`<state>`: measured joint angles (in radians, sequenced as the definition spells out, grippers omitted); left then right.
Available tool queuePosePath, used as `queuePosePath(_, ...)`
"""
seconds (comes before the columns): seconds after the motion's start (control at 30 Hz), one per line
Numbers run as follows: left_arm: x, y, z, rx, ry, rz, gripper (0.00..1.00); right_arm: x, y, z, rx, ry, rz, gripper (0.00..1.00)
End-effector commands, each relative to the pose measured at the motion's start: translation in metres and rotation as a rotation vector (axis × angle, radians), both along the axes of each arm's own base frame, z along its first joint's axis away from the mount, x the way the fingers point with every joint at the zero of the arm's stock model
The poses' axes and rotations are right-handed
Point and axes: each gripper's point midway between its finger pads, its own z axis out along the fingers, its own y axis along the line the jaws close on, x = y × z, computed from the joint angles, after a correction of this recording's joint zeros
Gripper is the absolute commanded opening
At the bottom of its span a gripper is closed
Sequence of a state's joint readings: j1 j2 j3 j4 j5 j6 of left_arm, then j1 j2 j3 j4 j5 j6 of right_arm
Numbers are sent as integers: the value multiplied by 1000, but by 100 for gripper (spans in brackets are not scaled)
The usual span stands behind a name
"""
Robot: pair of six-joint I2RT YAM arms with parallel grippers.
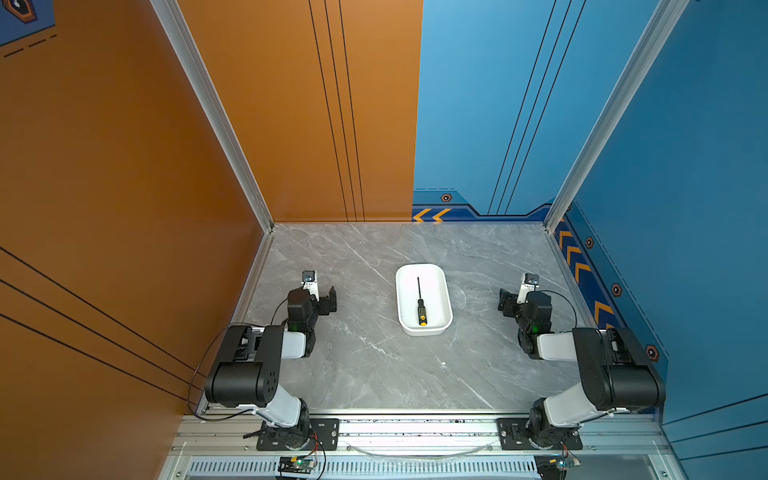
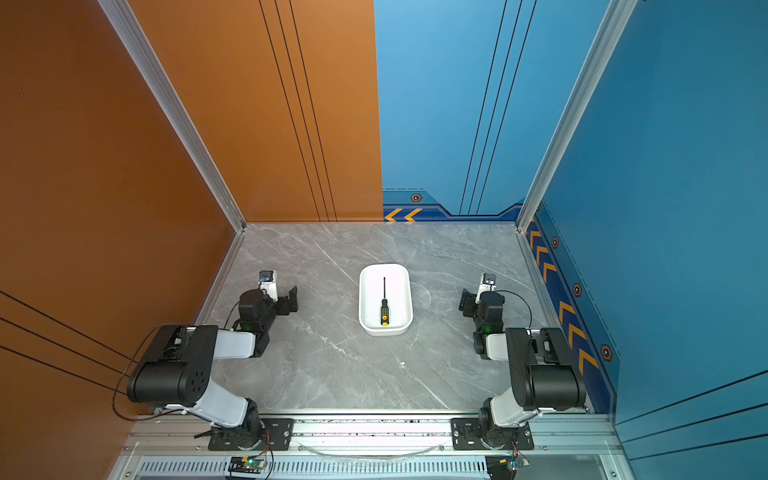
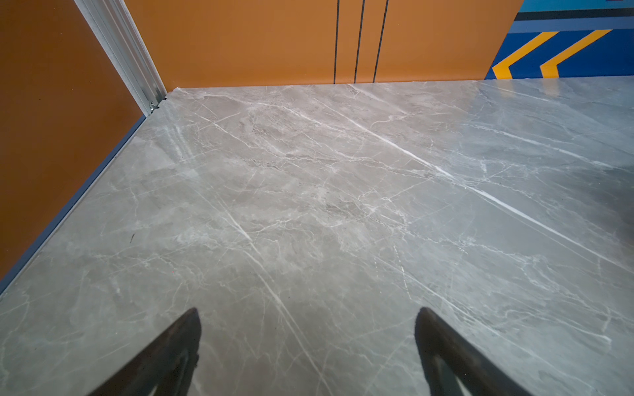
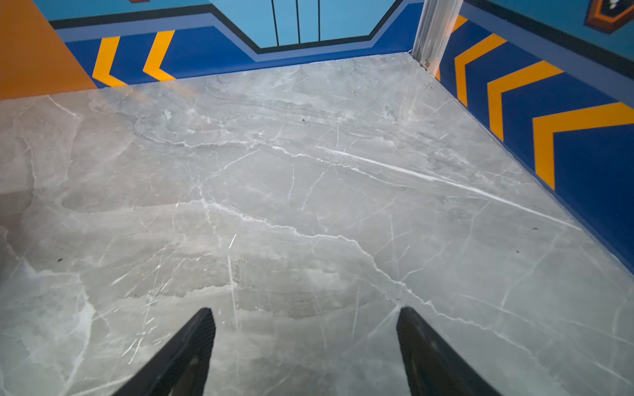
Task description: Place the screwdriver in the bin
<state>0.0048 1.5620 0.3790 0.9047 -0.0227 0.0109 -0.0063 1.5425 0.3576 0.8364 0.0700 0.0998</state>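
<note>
In both top views the screwdriver (image 1: 420, 303) (image 2: 384, 303) lies inside the white bin (image 1: 403, 299) (image 2: 365, 299) at the table's middle, thin shaft toward the back wall, yellow cap toward the front. My left gripper (image 1: 328, 300) (image 2: 291, 300) hovers open well to the bin's left. My right gripper (image 1: 505, 302) (image 2: 466, 302) hovers open well to its right. Each wrist view shows only bare marble between wide-apart fingers; left gripper (image 3: 308, 329), right gripper (image 4: 305, 329). Neither bin nor screwdriver appears in the wrist views.
Grey marble tabletop (image 1: 374, 365) is walled by an orange panel on the left and back, blue panels on the right. Aluminium posts (image 1: 266, 220) stand at the back corners. The arm bases (image 1: 291, 432) sit on the front rail.
</note>
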Motion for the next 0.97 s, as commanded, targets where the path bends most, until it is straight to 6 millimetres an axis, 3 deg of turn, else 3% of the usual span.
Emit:
queuePosePath(0.0,2,2,3,4,-17,17,98,11,6,20,-18,-77,38,83)
queuePosePath(0.1,1,7,4,26,-19,66,98,12,6,22,-19,-91,37,86)
queuePosePath(0.2,1,6,5,35,-21,70,98,12,7,21,-24,-85,35,100)
queuePosePath(0.93,1,6,5,38,-20,71,98,12,7,21,-29,-79,34,100)
